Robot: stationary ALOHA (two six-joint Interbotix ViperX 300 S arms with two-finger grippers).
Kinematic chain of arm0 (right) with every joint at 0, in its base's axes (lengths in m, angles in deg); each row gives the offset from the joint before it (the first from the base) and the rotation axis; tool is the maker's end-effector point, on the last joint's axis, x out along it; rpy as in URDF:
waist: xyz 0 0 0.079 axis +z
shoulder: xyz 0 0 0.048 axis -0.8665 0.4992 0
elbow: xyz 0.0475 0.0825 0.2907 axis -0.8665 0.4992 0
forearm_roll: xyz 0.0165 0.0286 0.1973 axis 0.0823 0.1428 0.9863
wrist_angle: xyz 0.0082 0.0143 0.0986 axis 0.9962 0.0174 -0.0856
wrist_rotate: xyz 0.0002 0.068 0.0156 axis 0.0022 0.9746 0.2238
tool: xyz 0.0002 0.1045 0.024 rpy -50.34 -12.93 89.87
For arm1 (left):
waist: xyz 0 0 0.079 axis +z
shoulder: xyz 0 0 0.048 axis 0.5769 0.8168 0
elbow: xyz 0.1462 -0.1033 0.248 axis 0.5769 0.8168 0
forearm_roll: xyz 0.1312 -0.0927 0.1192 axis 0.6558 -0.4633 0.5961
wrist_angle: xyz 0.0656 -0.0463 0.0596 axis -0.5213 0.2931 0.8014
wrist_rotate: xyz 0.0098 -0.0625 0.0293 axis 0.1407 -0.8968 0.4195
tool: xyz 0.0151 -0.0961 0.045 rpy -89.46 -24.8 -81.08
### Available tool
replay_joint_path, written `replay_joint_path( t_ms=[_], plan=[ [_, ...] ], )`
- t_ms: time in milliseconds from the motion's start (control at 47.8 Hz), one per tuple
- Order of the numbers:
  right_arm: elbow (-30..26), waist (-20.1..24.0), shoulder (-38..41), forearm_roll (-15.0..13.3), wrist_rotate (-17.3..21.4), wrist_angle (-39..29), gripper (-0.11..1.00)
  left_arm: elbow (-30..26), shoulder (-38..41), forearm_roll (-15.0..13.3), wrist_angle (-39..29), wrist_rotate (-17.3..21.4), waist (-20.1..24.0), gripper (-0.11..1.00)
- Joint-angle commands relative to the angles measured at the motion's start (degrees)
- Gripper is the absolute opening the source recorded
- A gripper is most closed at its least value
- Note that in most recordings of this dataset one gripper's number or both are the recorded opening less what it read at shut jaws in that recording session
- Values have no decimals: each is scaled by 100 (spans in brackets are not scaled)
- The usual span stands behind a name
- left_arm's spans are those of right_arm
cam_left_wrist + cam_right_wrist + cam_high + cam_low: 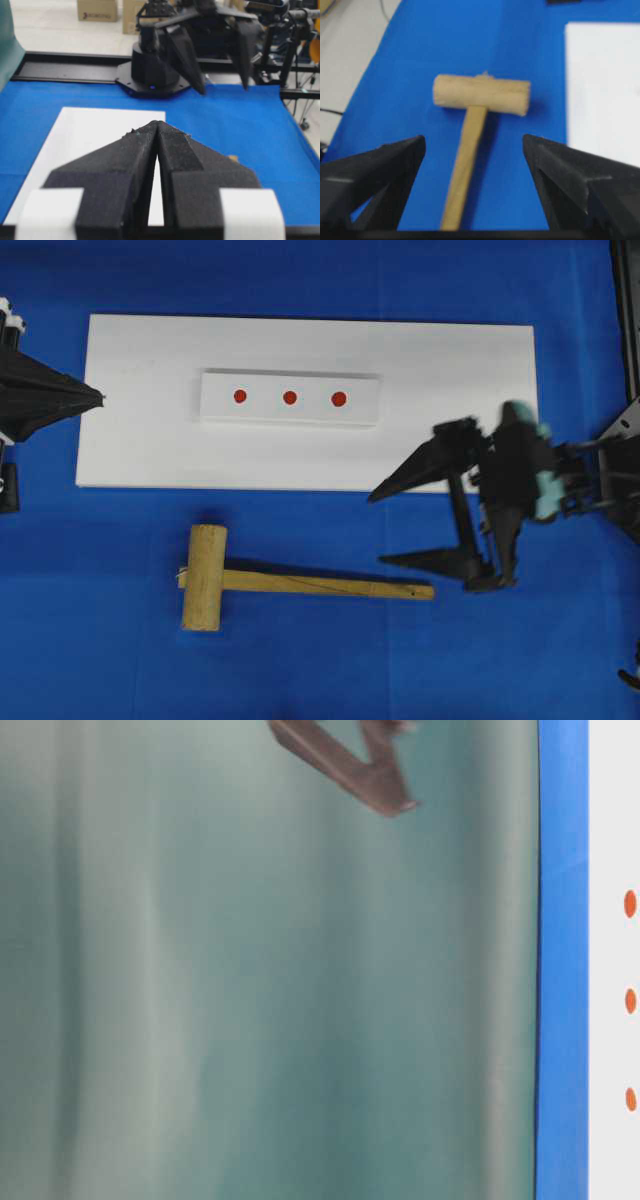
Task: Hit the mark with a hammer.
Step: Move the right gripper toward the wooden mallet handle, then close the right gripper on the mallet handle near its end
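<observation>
Light-brown wooden mallet, the hammer (290,585), is lying flat on the blue cloth (100,640) just below the white board (480,370), ungrasped. The right gripper (385,528) is hovering wide-jawed just off the handle's free end, so the reach-to-grasp step is in hand. The left gripper (100,397) is sitting pinched together, empty, at the board's left edge. Next, the right jaws need lowering astride the handle and closing; the middle red dot, the mark (290,397), is waiting on the white rectangular block (290,415).
</observation>
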Motion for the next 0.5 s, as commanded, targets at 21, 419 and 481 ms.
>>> replay_joint_path(
  t_ms=[21, 419, 481],
  plan=[
    [-396, 123, 466, 220, -9, 88, 91, -44, 35, -18, 35, -35, -9, 0],
    [-1230, 220, 2320, 905, -70, 694, 89, 9, 35, -18, 35, -35, -9, 0],
    [-1345, 229, 2558, 976, -70, 756, 89, 18, 26, -18, 35, -35, -9, 0]
  ],
)
